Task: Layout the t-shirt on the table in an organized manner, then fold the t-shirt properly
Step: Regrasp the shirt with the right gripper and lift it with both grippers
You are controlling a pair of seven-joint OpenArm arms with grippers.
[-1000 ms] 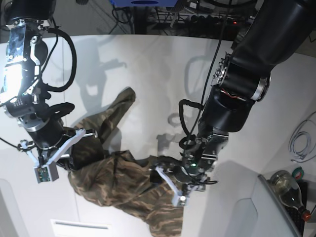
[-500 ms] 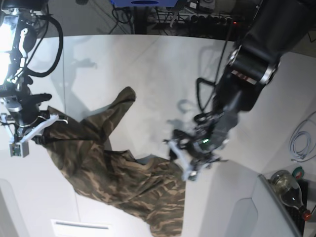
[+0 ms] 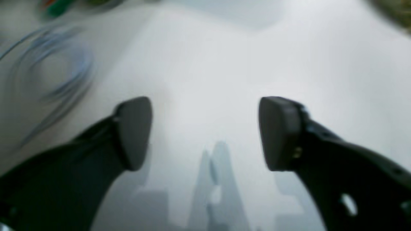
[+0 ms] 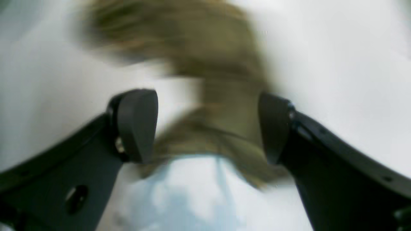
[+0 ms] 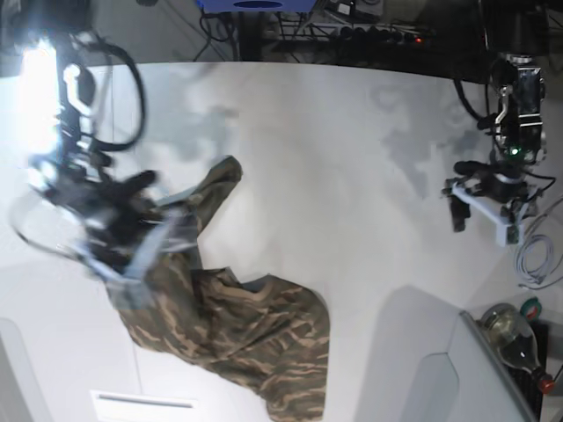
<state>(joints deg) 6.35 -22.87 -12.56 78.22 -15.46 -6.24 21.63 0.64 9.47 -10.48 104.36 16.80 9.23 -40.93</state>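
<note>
The camouflage t-shirt (image 5: pixel 237 325) lies crumpled on the white table (image 5: pixel 334 158) at the front left, with one part reaching back toward the middle. My right gripper (image 5: pixel 132 255) is motion-blurred over the shirt's left part. In the right wrist view the right gripper (image 4: pixel 207 125) is open, with blurred shirt cloth (image 4: pixel 221 64) showing beyond the fingers. My left gripper (image 5: pixel 482 220) is open and empty at the far right, well away from the shirt. In the left wrist view the left gripper (image 3: pixel 205 128) hangs over bare table (image 3: pixel 224 64), and a shirt corner (image 3: pixel 395 12) shows at the top right.
A coil of white cable (image 5: pixel 537 255) lies at the table's right edge, just right of my left gripper; it also shows in the left wrist view (image 3: pixel 48 73). A bottle (image 5: pixel 515 338) lies at the front right. A raised pale panel (image 5: pixel 422 369) sits at the front right.
My left arm has swung away to the far right. My right gripper has opened over the shirt, which has sunk back into a heap.
</note>
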